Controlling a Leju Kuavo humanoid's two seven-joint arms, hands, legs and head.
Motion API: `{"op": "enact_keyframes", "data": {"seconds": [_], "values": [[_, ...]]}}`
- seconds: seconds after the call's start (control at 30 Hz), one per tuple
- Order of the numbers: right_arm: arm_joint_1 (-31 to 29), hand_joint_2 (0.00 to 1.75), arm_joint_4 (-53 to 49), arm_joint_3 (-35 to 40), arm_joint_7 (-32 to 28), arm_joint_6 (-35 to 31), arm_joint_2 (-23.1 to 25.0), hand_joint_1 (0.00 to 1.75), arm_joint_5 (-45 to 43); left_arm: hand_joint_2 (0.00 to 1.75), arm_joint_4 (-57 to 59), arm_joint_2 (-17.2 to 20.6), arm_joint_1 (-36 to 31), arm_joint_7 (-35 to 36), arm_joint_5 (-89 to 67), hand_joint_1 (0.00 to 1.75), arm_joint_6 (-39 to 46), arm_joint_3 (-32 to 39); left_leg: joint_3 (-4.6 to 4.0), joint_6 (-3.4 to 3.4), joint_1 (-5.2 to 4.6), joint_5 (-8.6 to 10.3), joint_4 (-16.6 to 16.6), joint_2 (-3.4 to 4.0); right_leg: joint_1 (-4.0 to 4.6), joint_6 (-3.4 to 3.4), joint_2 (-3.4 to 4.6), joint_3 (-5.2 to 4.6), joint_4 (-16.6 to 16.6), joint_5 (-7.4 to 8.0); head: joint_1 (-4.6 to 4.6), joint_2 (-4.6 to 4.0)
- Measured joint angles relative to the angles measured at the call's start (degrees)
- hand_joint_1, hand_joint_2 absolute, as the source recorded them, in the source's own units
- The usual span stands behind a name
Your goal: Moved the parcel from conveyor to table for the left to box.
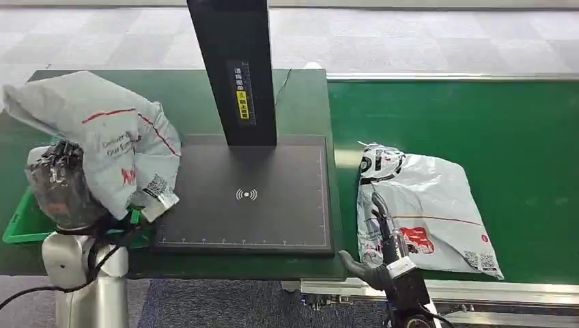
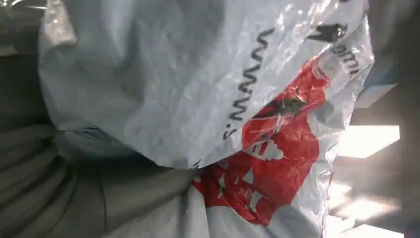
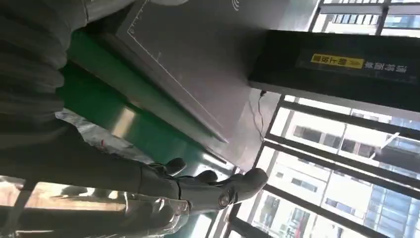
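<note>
Left hand [image 1: 65, 188]: wrapped in plastic, grips a grey parcel [image 1: 102, 133] raised above the table's [image 1: 300, 102] left end, over a green bin [image 1: 17, 229].
Right hand [image 1: 382, 236]: fingers [image 3: 198, 191] spread, hovering over a second parcel [image 1: 430, 205] on the conveyor [image 1: 519, 137]; holds nothing.

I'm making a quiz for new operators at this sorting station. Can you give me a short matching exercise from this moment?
Things:
1. left hand
2. right hand
3. scanner pad
4. green bin

States:
A. lies flat under the black post
B. hovers over the parcel on the conveyor
C. holds a grey parcel aloft
D. sits at the table's left edge

Pairs: 1-C, 2-B, 3-A, 4-D
</note>
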Motion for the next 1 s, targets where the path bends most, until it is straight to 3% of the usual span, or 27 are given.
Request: {"op": "enact_keyframes", "data": {"seconds": [0.07, 0.17, 0.27, 0.4, 0.63, 0.83, 0.87, 0.9, 0.93, 1.0], "values": [[0.98, 1.75, -0.31, -0.13, 0.15, -0.15, -0.13, 0.0, 0.02, 1.75, 10.32, 5.97, -3.29, 17.73, -2.04, 1.75, 0.0, -2.19, 0.01, -0.08, 0.04, 0.06, 0.0, 0.07, 0.05, -0.05, 0.06, -0.07, 0.04, 0.03, -0.04, 0.0], [1.78, 1.75, -0.59, -0.37, 0.41, -0.19, -0.5, 0.0, 0.02, 1.75, 26.66, 13.33, -9.85, 27.65, -2.17, 1.75, -0.72, -6.8, -0.01, -0.12, 0.08, 0.11, 0.0, -0.03, 0.08, -0.06, -0.01, -0.01, 0.07, 0.02, -0.04, 0.0], [2.28, 1.75, -0.68, -0.5, 0.57, -0.55, -0.77, 0.0, -0.04, 1.75, 39.31, 17.94, -15.36, 28.35, -1.97, 1.75, -1.18, -8.72, 0.0, -0.13, 0.07, 0.11, -0.02, 0.1, 0.06, -0.06, 0.09, 0.0, 0.08, 0.02, -0.04, 0.0], [2.73, 1.75, -0.68, -0.55, 0.63, -0.81, -1.01, 0.0, -0.04, 1.75, 48.64, 21.04, -19.15, 28.35, -1.95, 1.75, -1.18, -10.1, 0.0, -0.12, 0.01, 0.1, -0.01, 0.05, 0.0, -0.05, 0.04, 0.03, 0.07, 0.02, -0.02, 0.0], [3.02, 1.75, -0.7, -0.55, 0.7, -1.07, -1.09, 0.0, -0.35, 1.75, 56.11, 23.69, -21.02, 31.61, -2.21, 1.75, -3.24, -11.58, 0.01, -0.12, 0.02, 0.08, -0.02, 0.04, 0.02, -0.05, 0.05, 0.06, 0.07, 0.02, -0.02, 0.0], [3.94, 1.75, -0.92, -0.44, 0.7, -1.81, -2.01, 0.0, -1.88, 1.75, 59.19, 28.71, -19.56, 30.7, -1.21, 1.73, -0.41, -11.3, 0.04, -0.18, 0.07, 0.05, -0.05, 0.21, 0.07, -0.12, 0.23, 0.0, 0.09, -0.01, -0.02, 0.0], [4.03, 1.75, -0.98, -0.35, 0.7, -2.08, -2.16, 0.0, -2.32, 1.75, 56.38, 29.19, -17.5, 28.67, -0.09, 0.75, -0.2, -10.49, 0.05, -0.2, 0.08, 0.03, -0.05, 0.34, 0.07, -0.12, 0.4, -0.04, 0.09, -0.02, -0.04, 0.0], [4.2, 1.75, -0.98, -0.22, 0.7, -2.27, -2.36, 0.0, -2.56, 1.75, 52.3, 29.65, -15.37, 26.63, 0.71, 0.75, 0.02, -9.1, 0.04, -0.21, 0.08, 0.02, -0.05, 0.47, 0.08, -0.12, 0.49, -0.09, 0.1, -0.02, -0.02, 0.0], [4.37, 1.75, -1.03, -0.13, 0.7, -2.4, -2.53, 0.0, -2.84, 1.75, 49.65, 29.76, -14.07, 24.47, 1.02, 0.0, 0.02, -7.68, 0.02, -0.21, 0.08, 0.02, -0.05, 0.45, 0.08, -0.12, 0.49, -0.11, 0.1, -0.02, 0.0, 0.0], [4.56, 1.75, -1.11, 0.15, 0.7, -3.37, -2.82, 0.0, -3.3, 1.75, 46.31, 29.8, -12.54, 20.25, 1.13, 0.0, 0.02, -4.43, -0.06, -0.2, 0.08, 0.02, -0.05, 0.42, 0.08, -0.14, 0.46, -0.16, 0.09, -0.04, 0.0, 0.0]]}}
